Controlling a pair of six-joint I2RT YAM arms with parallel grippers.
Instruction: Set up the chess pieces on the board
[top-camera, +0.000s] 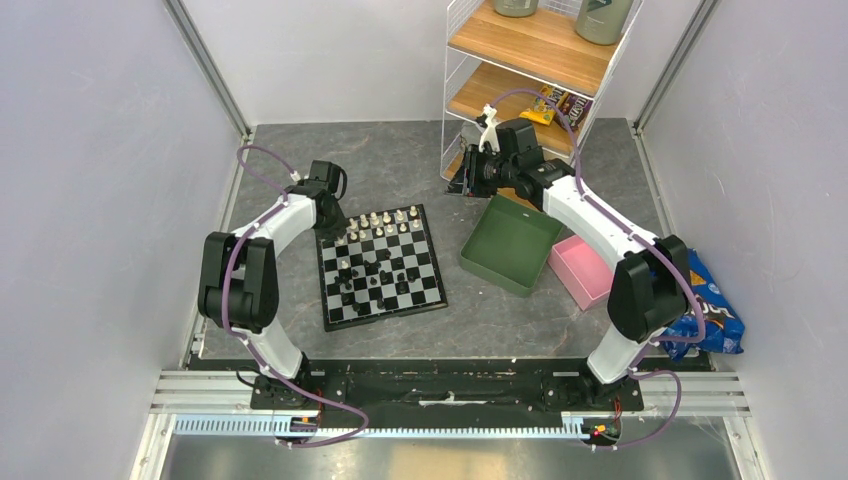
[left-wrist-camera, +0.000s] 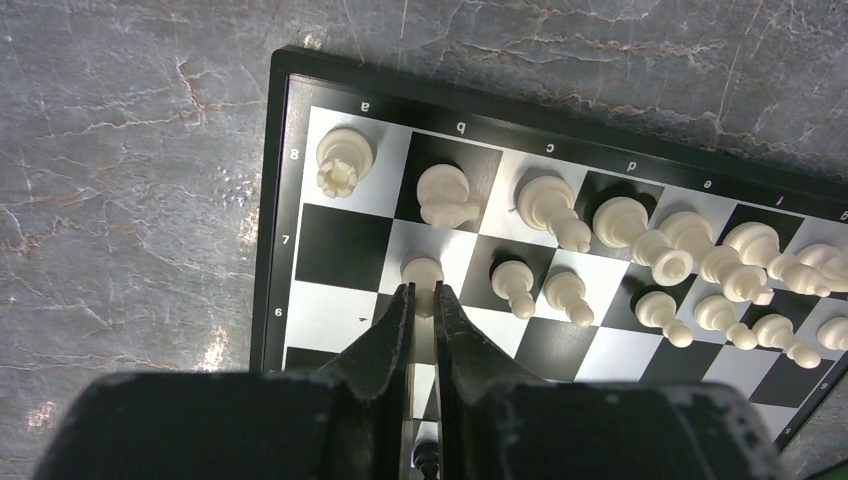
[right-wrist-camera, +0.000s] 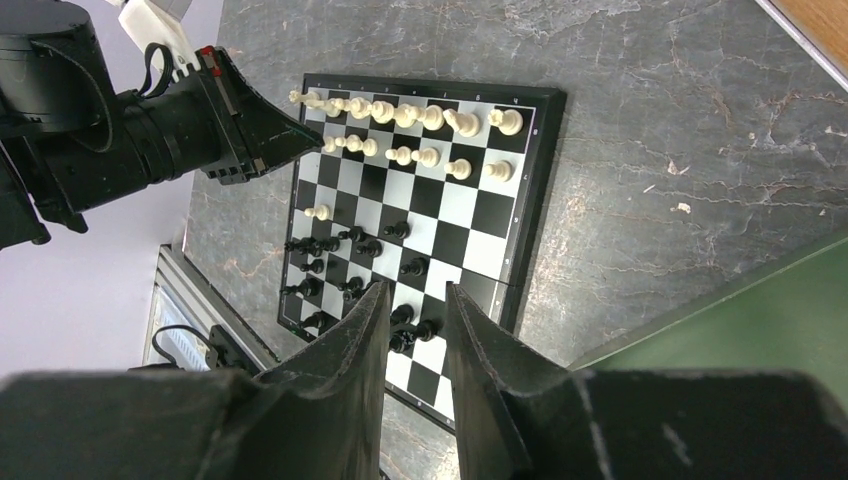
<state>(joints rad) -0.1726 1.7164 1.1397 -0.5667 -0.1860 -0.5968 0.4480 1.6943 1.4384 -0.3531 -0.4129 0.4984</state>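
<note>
Presently white pawn (left-wrist-camera: 422, 272) sits at board's (left-wrist-camera: 275, 250) row 7, pinched between left gripper's (left-wrist-camera: 422, 292) tips; seat it square-centre, release gently, lift straight, sparing next pawn (left-wrist-camera: 515, 285); right gripper (right-wrist-camera: 415, 290) narrowly parted, empty, beside green tray (top-camera: 510, 245).

The light is bright and even, and it seems to come from above. In the left wrist view the table (left-wrist-camera: 120, 200) shines in pale spots, and the white chess pieces (left-wrist-camera: 545, 205) glow almost too bright. The left gripper (left-wrist-camera: 422, 292), close to the lens, looks dark and fuzzy. Shadows in the top view are soft.
</note>
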